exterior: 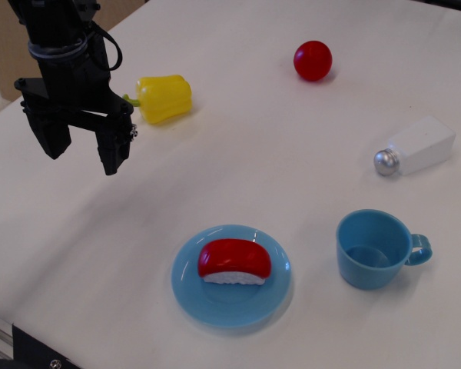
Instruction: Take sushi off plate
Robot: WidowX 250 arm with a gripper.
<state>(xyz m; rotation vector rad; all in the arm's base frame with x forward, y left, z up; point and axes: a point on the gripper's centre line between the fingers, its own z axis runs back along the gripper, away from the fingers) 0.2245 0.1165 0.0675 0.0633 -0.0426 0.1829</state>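
I see my arm coming in from the upper left, wrist pointing down. The black claw point(86, 152) hangs above the bench, its two fingers point(114, 150) spread apart with nothing between them.

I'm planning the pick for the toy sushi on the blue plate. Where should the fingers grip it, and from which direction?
Come straight down on the sushi. It lies flat on the plate, long axis left to right, so probably close the open gripper's fingers across its narrower near and far sides, above the rim.
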